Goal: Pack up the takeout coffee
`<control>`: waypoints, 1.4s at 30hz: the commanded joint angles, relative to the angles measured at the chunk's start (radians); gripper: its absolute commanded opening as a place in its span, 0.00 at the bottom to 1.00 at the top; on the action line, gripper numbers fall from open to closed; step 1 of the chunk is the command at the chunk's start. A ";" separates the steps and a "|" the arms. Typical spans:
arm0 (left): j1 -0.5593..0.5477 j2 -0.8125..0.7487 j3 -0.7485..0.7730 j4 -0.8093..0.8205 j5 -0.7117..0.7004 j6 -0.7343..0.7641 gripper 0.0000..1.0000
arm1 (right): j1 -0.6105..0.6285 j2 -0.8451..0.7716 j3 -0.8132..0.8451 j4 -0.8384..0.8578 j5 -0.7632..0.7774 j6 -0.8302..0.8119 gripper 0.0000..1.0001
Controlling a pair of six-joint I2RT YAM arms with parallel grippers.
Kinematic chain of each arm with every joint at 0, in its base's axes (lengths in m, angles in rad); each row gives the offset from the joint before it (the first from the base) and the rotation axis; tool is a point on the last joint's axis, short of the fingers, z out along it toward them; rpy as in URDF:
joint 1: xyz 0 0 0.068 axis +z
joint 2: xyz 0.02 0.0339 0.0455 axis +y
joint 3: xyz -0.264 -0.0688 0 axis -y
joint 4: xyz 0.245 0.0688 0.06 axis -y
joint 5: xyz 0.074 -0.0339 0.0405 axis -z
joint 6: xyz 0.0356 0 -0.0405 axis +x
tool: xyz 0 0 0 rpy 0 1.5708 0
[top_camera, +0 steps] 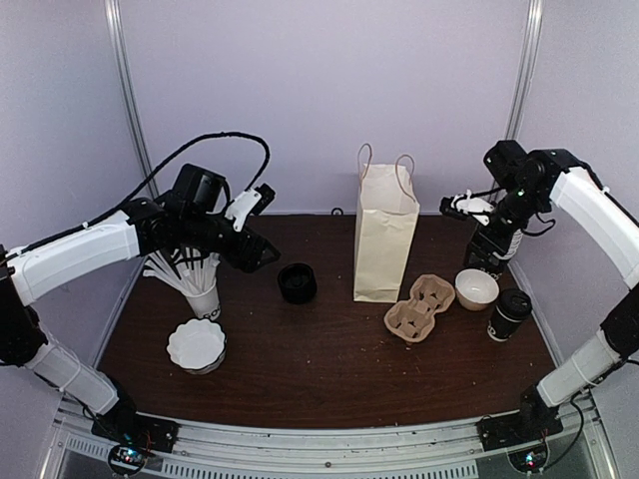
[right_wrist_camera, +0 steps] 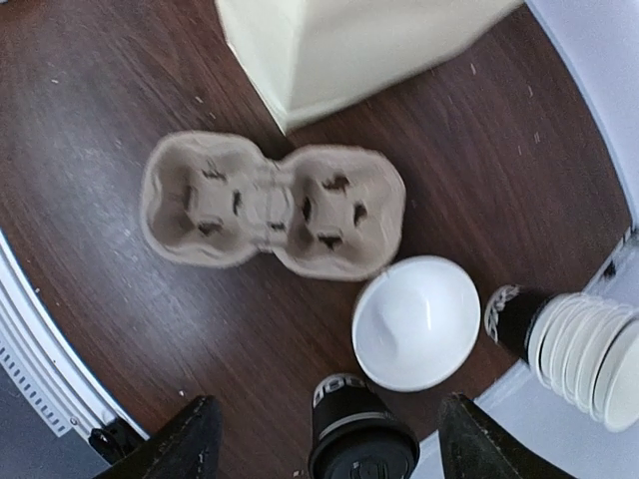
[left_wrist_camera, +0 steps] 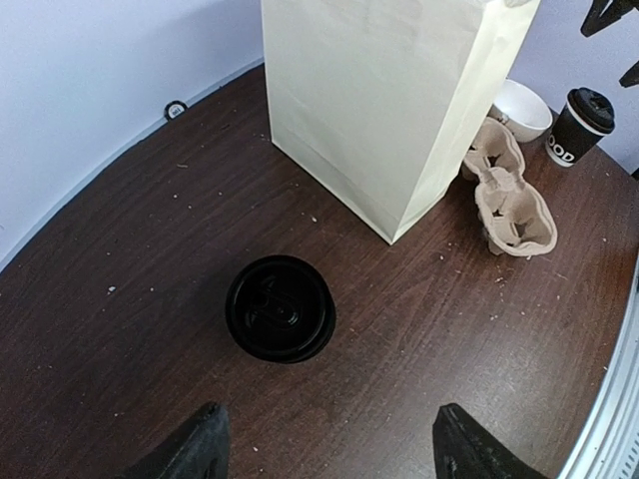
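Observation:
The takeout coffee, a small dark cup with a black domed lid, stands at the right of the table near a white bowl. It also shows far right in the left wrist view. My right gripper hangs open above that corner. In its wrist view the coffee sits below and between the spread fingers, with gaps on both sides. The tall cream paper bag stands upright mid-table. My left gripper is open and empty, above and short of a short black round lid stack.
A two-slot pulp cup carrier lies between the bag and the bowl. A stack of lidless cups is at the far right edge. At the left stand a white cup of straws and a white fluted stack.

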 commanded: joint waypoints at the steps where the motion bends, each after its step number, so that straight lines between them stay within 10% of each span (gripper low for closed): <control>1: 0.005 0.020 0.057 -0.011 0.089 0.000 0.72 | 0.064 0.063 0.134 0.064 -0.067 0.062 0.73; 15: 0.004 0.043 0.065 -0.042 0.047 0.029 0.73 | 0.128 0.349 0.582 0.125 -0.157 0.353 0.81; 23: 0.004 0.051 0.068 -0.046 0.064 0.034 0.73 | 0.190 0.447 0.663 0.136 0.113 0.419 0.85; 42: 0.005 0.063 0.072 -0.046 0.099 0.019 0.73 | 0.189 0.536 0.694 0.167 0.138 0.531 0.48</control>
